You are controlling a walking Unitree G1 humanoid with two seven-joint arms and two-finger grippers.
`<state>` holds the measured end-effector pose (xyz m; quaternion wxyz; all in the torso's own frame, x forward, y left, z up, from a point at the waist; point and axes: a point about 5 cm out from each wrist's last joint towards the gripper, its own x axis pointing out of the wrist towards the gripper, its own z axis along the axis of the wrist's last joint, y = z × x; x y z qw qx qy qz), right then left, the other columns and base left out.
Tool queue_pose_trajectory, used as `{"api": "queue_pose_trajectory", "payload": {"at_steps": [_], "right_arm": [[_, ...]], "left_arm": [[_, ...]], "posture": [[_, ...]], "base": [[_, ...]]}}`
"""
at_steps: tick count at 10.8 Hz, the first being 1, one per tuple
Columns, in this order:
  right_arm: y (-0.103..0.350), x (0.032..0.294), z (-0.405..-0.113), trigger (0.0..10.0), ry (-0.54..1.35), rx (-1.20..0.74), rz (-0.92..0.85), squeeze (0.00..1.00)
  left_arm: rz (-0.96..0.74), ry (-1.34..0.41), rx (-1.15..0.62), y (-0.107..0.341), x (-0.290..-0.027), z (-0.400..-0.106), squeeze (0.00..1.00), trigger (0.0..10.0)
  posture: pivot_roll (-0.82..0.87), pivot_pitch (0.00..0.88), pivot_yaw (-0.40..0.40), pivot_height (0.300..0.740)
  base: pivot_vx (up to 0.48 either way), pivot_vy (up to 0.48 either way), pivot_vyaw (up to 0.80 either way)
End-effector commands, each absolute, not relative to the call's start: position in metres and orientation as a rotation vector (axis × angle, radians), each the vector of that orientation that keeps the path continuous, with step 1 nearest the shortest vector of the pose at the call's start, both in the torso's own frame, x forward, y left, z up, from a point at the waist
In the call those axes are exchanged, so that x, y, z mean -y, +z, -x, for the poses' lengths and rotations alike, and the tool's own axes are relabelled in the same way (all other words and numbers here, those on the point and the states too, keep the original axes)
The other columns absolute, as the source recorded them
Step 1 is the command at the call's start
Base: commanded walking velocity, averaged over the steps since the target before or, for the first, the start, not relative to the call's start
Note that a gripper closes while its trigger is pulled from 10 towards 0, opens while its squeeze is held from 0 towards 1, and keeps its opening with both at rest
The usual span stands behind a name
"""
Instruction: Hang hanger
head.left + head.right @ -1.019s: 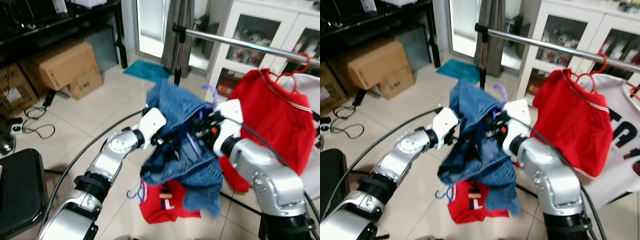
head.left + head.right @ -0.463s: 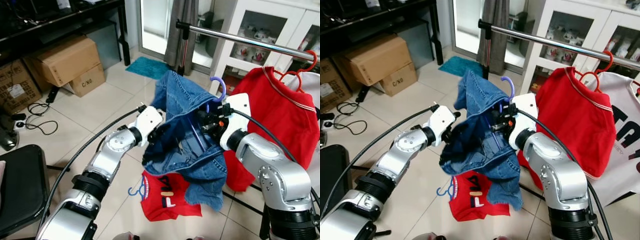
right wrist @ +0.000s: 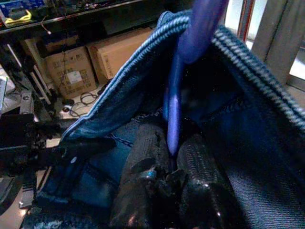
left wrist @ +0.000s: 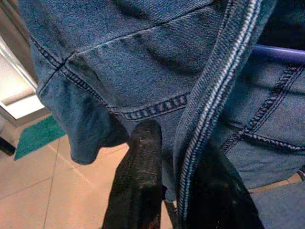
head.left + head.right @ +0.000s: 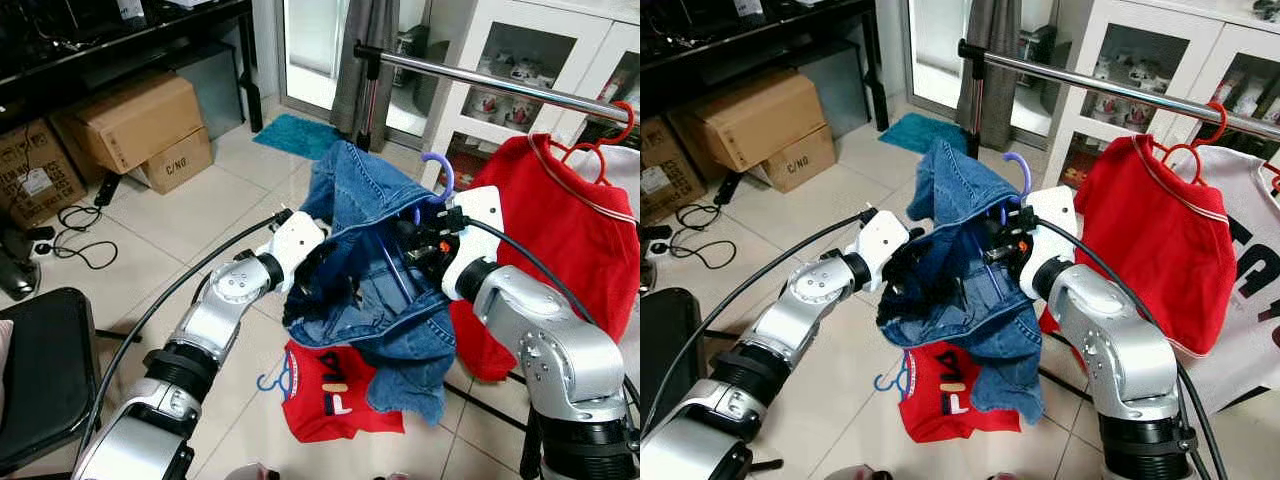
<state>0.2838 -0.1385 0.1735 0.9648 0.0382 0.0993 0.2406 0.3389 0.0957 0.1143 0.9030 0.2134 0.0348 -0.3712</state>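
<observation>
A purple hanger point(image 5: 438, 172) carries a blue denim garment point(image 5: 360, 215), held up in front of me below the silver rail point(image 5: 480, 80). My right gripper point(image 3: 170, 143) is shut on the hanger's neck point(image 3: 174, 105), just under the hook, with denim draped around it. My left gripper point(image 4: 178, 157) is shut on the garment's stitched hem point(image 4: 209, 95), on the garment's left side point(image 5: 325, 275). The hook is below the rail and apart from it.
A red shirt point(image 5: 570, 230) on a red hanger hangs on the rail at the right. Another red shirt point(image 5: 325, 390) with a blue hanger lies on the tiled floor below. Cardboard boxes point(image 5: 130, 125) stand at the left, a black seat point(image 5: 35, 370) near left, white cabinet point(image 5: 520, 50) behind.
Over the second, both grippers have kept the hanger and denim about where they were. In the last half second almost nothing has moved.
</observation>
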Motion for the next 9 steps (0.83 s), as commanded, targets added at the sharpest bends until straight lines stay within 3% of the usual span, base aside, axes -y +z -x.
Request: {"api": "queue_pose_trajectory", "payload": {"at_steps": [1,6,9], "right_arm": [[0.179,0.142,-0.284,0.0,0.490,-0.180,-0.080,0.00],[0.177,0.142,-0.284,0.0,0.493,-0.182,-0.074,0.00],[0.164,0.140,-0.280,0.0,0.541,-0.225,0.010,0.00]], "left_arm": [[-0.423,-0.756,-0.056,0.119,-0.098,-0.342,0.00,0.0],[-0.411,-0.723,-0.055,0.122,-0.105,-0.346,0.00,0.0],[-0.441,-0.719,0.003,0.148,-0.120,-0.355,0.00,0.0]], "posture": [[-0.09,0.000,-0.008,0.740],[-0.09,0.000,-0.003,0.740],[-0.08,0.000,0.004,0.740]], "base": [[0.000,0.000,0.00],[0.000,0.000,0.00],[0.000,0.000,0.00]]}}
